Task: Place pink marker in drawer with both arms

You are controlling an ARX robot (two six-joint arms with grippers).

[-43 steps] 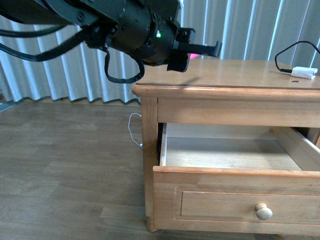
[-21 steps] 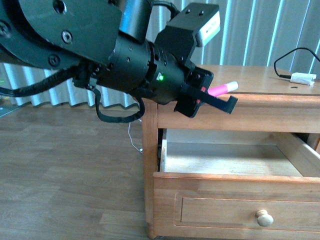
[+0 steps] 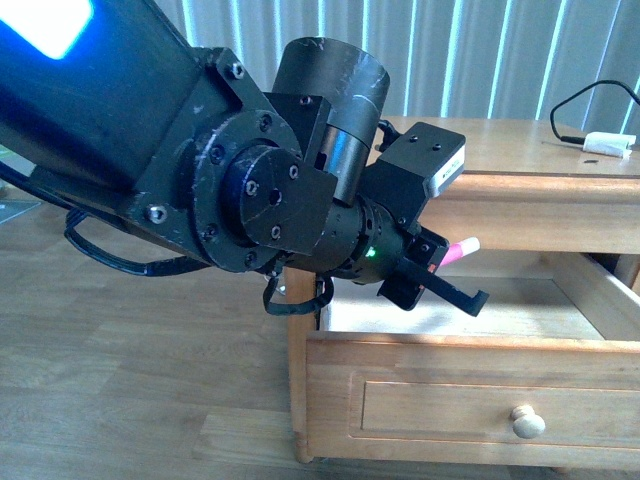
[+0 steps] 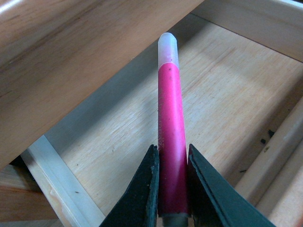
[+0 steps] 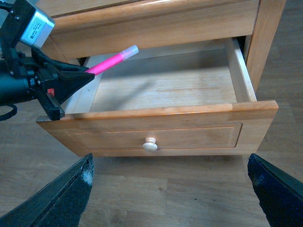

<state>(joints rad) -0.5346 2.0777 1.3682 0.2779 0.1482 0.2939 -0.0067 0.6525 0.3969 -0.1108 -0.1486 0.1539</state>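
The pink marker (image 3: 462, 250) has a white end and is clamped between the fingers of my left gripper (image 3: 450, 275), which is shut on it. In the left wrist view the pink marker (image 4: 170, 127) sticks out past the gripper (image 4: 171, 149), above the bare wooden floor of the drawer (image 4: 227, 90). The drawer (image 3: 470, 380) is pulled out, its round knob (image 3: 528, 422) at the front. From the right wrist view, the marker (image 5: 110, 61) hovers over the drawer's (image 5: 161, 137) left inner corner. My right gripper (image 5: 173, 189) is open in front of the drawer, above the floor, holding nothing.
The cabinet top (image 3: 520, 150) carries a small white plug block (image 3: 608, 144) with a black cable at its far right. Wood-plank floor (image 3: 120, 380) lies to the left and in front. Vertical blinds hang behind. The left arm's bulk fills the left of the front view.
My left arm has come down from above the cabinet top, carrying the marker. It now sits below the top's edge, over the open drawer's inside. The drawer has stayed open.
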